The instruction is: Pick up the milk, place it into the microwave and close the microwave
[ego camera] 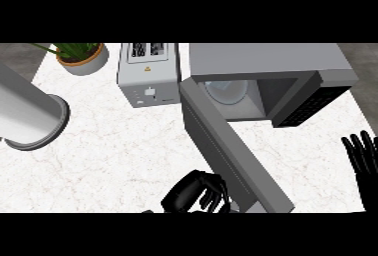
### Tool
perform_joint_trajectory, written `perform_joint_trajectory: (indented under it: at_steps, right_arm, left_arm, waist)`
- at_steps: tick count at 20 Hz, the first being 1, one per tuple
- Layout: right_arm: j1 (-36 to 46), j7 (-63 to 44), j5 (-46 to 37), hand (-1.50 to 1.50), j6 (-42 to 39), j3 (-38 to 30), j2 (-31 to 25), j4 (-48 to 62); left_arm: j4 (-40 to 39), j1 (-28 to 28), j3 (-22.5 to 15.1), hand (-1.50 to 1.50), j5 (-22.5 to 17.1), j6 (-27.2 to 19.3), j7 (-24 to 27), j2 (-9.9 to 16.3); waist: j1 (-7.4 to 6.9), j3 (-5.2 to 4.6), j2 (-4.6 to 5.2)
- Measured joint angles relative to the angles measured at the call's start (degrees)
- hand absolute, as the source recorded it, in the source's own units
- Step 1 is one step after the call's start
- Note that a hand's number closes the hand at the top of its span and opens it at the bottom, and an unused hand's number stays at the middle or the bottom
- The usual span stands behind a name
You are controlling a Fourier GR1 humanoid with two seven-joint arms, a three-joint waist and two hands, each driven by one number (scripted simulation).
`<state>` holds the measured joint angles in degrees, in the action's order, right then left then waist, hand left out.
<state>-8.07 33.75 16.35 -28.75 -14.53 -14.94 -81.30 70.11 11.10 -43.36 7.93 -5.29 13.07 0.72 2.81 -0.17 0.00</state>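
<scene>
The grey microwave stands at the back right with its door swung wide open toward me. Inside the cavity lies a pale rounded shape; I cannot tell whether it is the milk or the turntable. No milk carton shows on the counter. My left hand is at the lower middle, fingers curled, right against the outer face of the door near its free end, with nothing seen in it. My right hand rests at the right edge, fingers straight and pointing up, apart from the microwave.
A white toaster stands just left of the microwave. A potted plant sits at the back left. A large grey cylinder lies at the left edge. The white marble counter spreads left of the door.
</scene>
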Motion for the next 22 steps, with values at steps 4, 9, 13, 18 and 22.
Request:
perform_joint_trajectory:
  at_steps: [4,9,13,18,22]
  right_arm:
    - [-1.6,-3.3,2.7,-1.50,-1.7,0.6,-1.0,-6.0]
    - [-1.3,-5.8,4.7,-1.50,-3.1,1.3,-2.1,-9.6]
    - [-0.7,-7.3,5.9,-1.50,-4.4,1.8,-3.3,-11.7]
    - [0.8,-8.2,7.3,-1.50,-4.7,1.4,-4.3,-13.8]
    - [1.9,-9.2,9.5,-1.50,-5.3,1.3,-4.8,-14.5]
  left_arm:
    - [-5.5,8.1,-5.1,1.50,-5.6,-6.8,-0.6,-0.2]
    - [-8.9,15.8,-9.5,1.50,-12.5,-13.3,-2.2,-0.2]
    - [-10.3,20.6,-10.0,1.50,-17.1,-17.5,-3.0,-0.3]
    - [-9.2,23.4,-6.9,-1.50,-23.4,-22.7,1.9,-0.4]
    - [-10.1,26.2,-5.5,-1.50,-27.1,-25.8,5.0,-0.5]
  waist:
    - [1.35,-0.05,0.27]
    - [3.71,-0.08,0.82]
    - [6.01,-0.15,1.31]
    - [8.57,-0.41,2.09]
    - [10.45,-0.40,2.67]
